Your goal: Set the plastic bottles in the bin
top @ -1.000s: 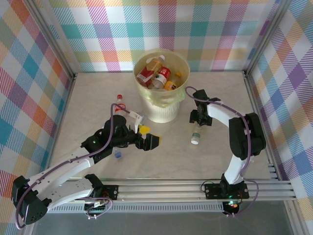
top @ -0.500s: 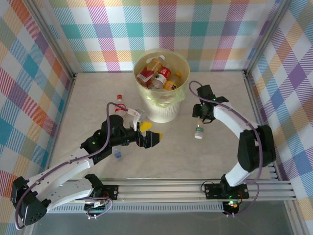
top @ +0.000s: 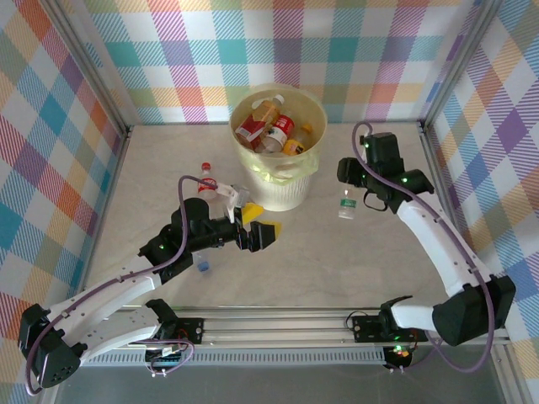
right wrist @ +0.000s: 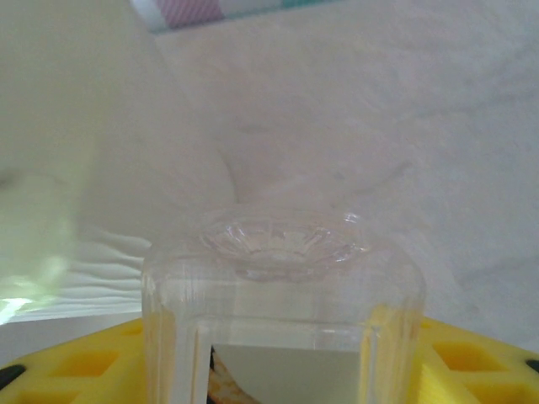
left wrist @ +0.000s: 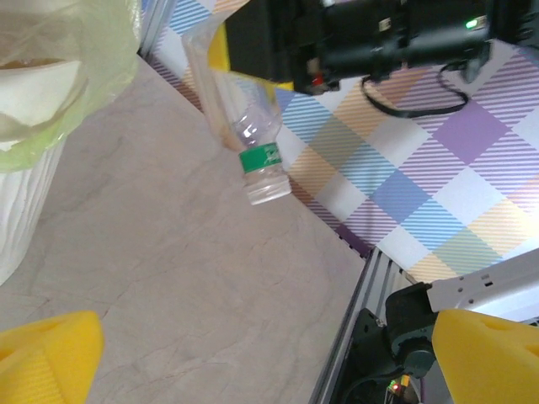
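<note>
Clear plastic bottle (top: 346,206) hangs clamped in the right claw (top: 353,190); left claw (top: 258,222) gapes wide, empty.

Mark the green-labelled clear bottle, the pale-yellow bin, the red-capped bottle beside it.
Green-labelled clear plastic bottle (left wrist: 261,157): left wrist view, green label.
Round pale-yellow plastic bin (top: 286,194): top external view, near outer wall.
Red-capped plastic bottle (top: 205,167): top external view, red cap.

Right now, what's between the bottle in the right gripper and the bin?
Nothing: between the bottle and bin the top view shows just bare table.
</note>
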`<action>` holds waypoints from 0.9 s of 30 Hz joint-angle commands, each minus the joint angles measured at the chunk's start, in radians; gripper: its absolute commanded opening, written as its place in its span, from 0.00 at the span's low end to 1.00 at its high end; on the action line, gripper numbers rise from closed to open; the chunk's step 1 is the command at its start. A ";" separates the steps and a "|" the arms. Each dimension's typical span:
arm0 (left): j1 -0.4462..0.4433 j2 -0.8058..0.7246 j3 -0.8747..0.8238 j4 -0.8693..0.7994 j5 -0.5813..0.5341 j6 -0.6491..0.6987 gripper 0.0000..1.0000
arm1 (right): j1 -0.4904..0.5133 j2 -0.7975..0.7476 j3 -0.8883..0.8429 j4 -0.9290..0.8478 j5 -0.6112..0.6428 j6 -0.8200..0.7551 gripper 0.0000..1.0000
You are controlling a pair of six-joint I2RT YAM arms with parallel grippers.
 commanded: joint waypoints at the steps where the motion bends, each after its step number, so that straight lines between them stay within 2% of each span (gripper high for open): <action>1: -0.012 0.014 0.046 -0.016 -0.037 0.004 1.00 | 0.023 -0.029 0.076 0.027 -0.091 -0.042 0.59; 7: -0.012 0.000 0.089 -0.089 -0.093 0.032 1.00 | 0.039 -0.004 0.216 0.049 -0.180 -0.078 0.59; 17: -0.013 -0.029 0.152 -0.208 -0.171 0.047 1.00 | 0.040 0.133 0.451 0.105 -0.278 -0.107 0.58; 27: -0.013 -0.012 0.205 -0.326 -0.192 0.077 1.00 | 0.045 0.361 0.702 0.146 -0.312 -0.143 0.57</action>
